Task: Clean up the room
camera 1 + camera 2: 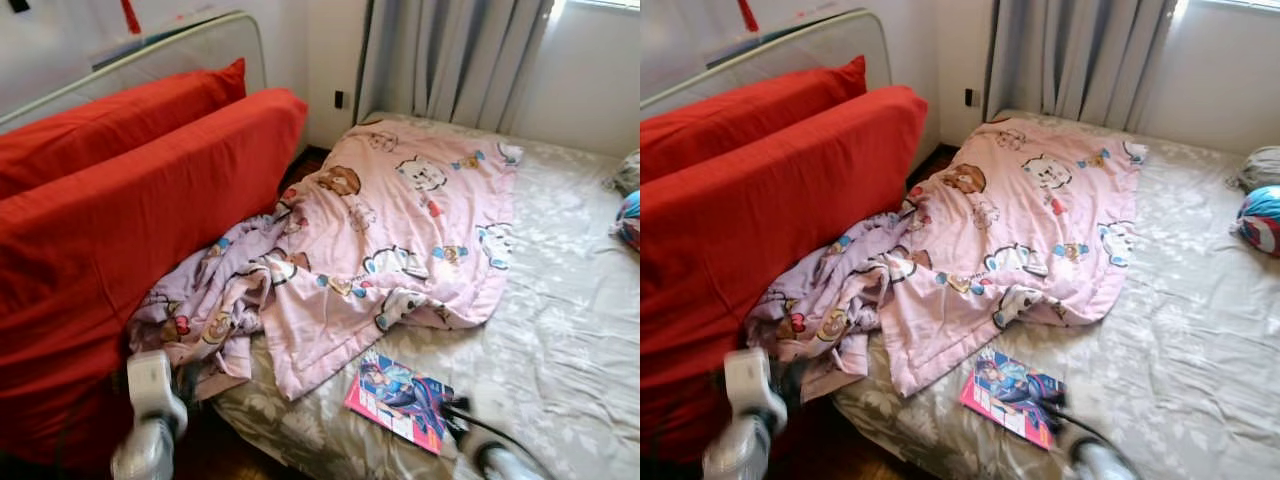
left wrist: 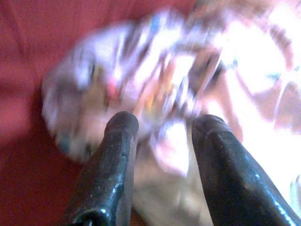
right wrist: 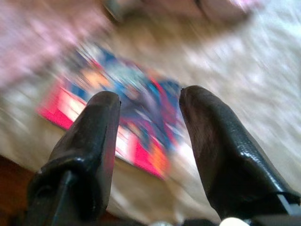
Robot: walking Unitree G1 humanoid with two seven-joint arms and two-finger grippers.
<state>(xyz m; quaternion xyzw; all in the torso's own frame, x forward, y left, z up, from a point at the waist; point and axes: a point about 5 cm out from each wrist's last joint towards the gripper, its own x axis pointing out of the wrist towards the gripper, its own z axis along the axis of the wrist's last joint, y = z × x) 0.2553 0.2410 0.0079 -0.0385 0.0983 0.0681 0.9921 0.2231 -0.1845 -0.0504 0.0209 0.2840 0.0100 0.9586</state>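
— Where are my arms?
— My left arm [image 1: 150, 415] reaches forward low, left gripper [image 2: 164, 127] fingers spread apart. My right gripper [image 3: 149, 101] points ahead too, fingers parted, arm low right.

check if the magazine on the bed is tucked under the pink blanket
No, the magazine lies bare on the grey bedsheet, apart from the pink blanket, near the bed's edge.

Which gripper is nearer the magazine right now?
Right. The right gripper hovers open just above the magazine; the left gripper is off toward the crumpled pink blanket by the red cushion.
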